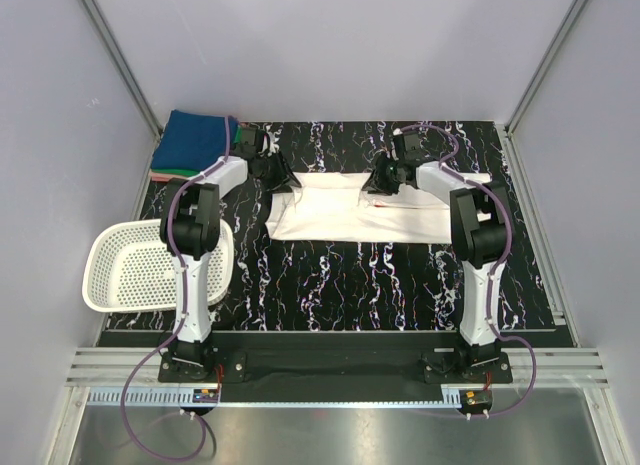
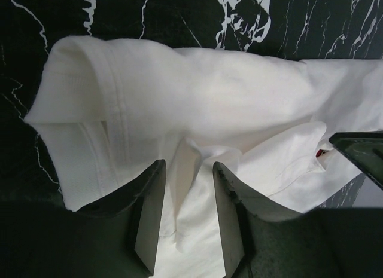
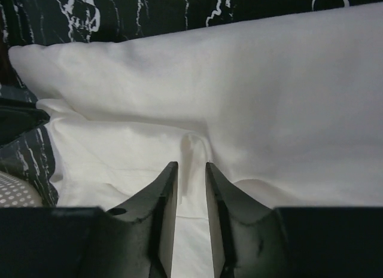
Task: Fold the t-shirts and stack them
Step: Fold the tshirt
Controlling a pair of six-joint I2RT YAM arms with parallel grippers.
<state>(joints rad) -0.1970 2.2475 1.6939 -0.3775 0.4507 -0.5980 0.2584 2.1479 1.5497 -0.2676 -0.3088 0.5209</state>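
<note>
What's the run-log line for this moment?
white t-shirt: partly folded | left gripper: open, over shirt | right gripper: open, over shirt | folded stack: far-left

Overhead wide; wrist views close on shirt (image 1: 350,213)

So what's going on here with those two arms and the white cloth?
Two robot arms are folding a soft white t-shirt, which lies partly folded across the middle of the black marble-patterned table. The left gripper is at its left end and the right gripper is further right. Both have their jaws parted over bunched cloth, so neither seems clamped. A folded stack of blue, green and pink shirts waits at the far left corner, and a white plastic mesh basket sits near left.
</note>
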